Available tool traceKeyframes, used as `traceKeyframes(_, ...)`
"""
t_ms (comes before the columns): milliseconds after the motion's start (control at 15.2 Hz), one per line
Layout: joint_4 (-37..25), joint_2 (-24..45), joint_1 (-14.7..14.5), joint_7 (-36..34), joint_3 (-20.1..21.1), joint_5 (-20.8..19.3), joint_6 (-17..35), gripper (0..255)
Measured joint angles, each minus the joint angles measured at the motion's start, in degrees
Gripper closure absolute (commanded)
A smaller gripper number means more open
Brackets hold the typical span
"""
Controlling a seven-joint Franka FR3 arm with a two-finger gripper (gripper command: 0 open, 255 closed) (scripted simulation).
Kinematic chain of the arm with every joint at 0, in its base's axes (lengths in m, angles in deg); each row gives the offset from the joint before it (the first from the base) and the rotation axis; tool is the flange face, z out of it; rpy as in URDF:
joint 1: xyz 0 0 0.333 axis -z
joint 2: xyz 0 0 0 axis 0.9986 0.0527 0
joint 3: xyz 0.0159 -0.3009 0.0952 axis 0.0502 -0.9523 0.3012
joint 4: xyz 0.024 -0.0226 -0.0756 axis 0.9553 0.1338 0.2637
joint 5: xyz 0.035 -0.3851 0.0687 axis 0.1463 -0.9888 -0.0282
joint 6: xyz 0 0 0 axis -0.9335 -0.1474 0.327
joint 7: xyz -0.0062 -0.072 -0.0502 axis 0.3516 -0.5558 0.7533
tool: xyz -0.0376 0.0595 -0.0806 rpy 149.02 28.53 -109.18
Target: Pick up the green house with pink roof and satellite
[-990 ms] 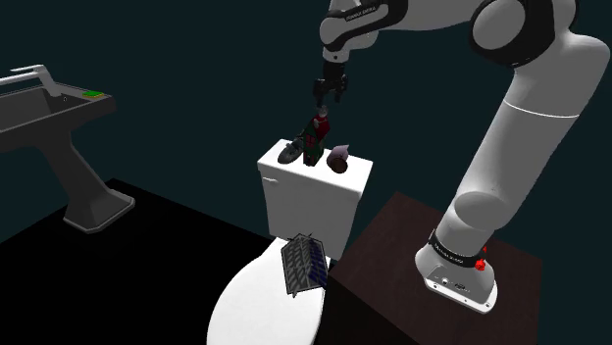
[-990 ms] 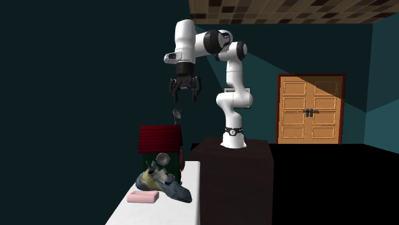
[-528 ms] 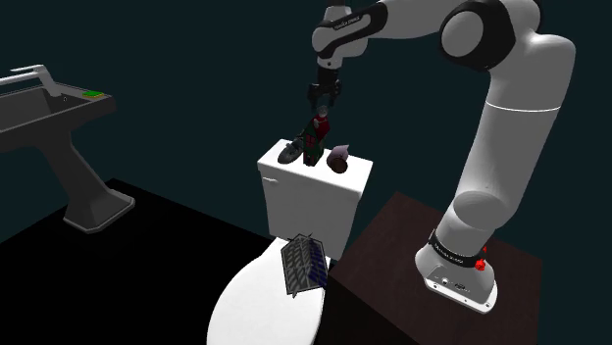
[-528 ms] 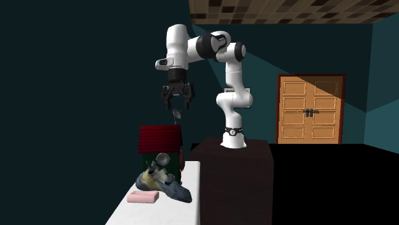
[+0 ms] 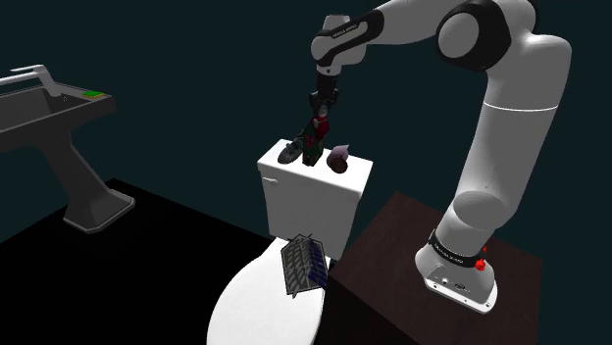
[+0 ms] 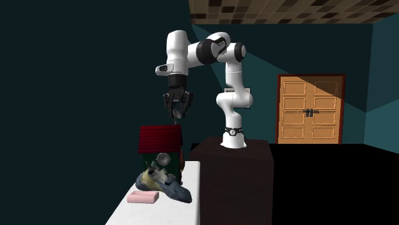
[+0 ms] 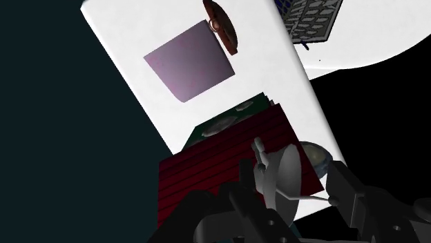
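Roof on the house (image 7: 221, 169) is dark red and ribbed, pretty matt; its dish (image 7: 289, 172) is smooth grey, kinda metal-looking; toilet tank lid (image 7: 262, 76) is plain smooth white, no shine; pink square (image 7: 188, 61) on it looks flat and matt; arm (image 5: 510, 118) shell is smooth white with a plasticky sheen; door (image 6: 310, 108) is panelled wood; ceiling (image 6: 275, 11) is brown mosaic tile.

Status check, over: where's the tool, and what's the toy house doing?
Tool open, right over the dish. Red-roofed toy house upright on the toilet tank, not held. Shoe beside it, not blocking.
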Motion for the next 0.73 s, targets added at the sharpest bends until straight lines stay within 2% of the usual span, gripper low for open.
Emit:
traceKeyframes(462,-0.05,0.03,0.01,0.04,0.01,0.03,0.05,255)
traceKeyframes(726,-1.37,-0.66,-0.06,-0.35,-0.04,-0.32,-2.18,255)
